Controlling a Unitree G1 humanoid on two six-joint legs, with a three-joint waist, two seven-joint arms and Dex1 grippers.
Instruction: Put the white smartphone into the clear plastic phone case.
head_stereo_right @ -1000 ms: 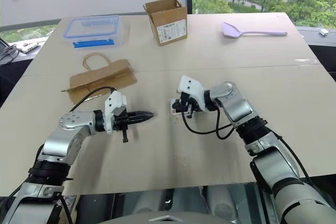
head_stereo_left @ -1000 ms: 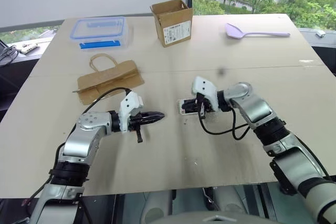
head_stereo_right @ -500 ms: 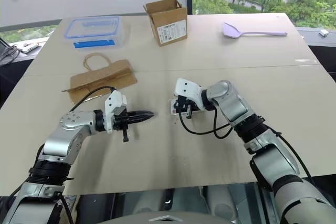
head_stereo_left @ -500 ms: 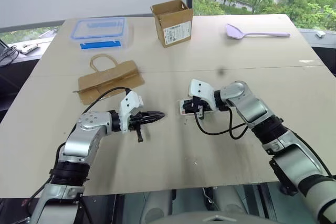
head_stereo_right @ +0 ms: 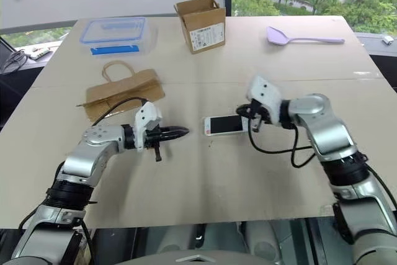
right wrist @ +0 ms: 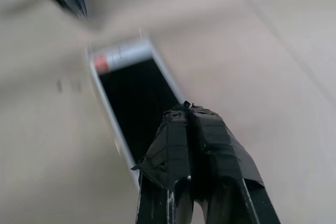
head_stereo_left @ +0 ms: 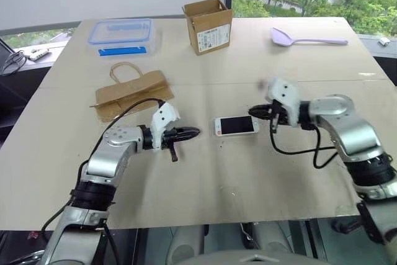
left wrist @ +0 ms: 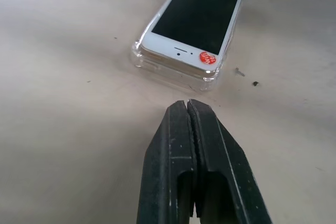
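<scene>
Both my sets of jaws are pressed fully together and hold nothing. The flat white smartphone with the black screen (head_stereo_left: 236,126) lies face up on the pale wooden desk (head_stereo_left: 205,178) between them, and from my left wrist I see it seated inside the clear plastic phone case (left wrist: 157,64), whose transparent rim wraps its near end and corners; a small round red sticker (left wrist: 208,57) sits on the white bezel at that end. My left gripper (head_stereo_left: 191,133) points its closed black tips at that sticker end, just short of it and not touching. My right gripper (head_stereo_left: 255,112) hangs just past the opposite end of the phone, tips aimed toward it, apart from it and a little above the desk. Farther out beyond my jaws lie a flattened brown paper bag with handles (head_stereo_left: 131,91), a clear storage box with a blue-rimmed lid (head_stereo_left: 120,32), an open brown cardboard box (head_stereo_left: 209,25) and a lilac plastic spatula (head_stereo_left: 306,38).
</scene>
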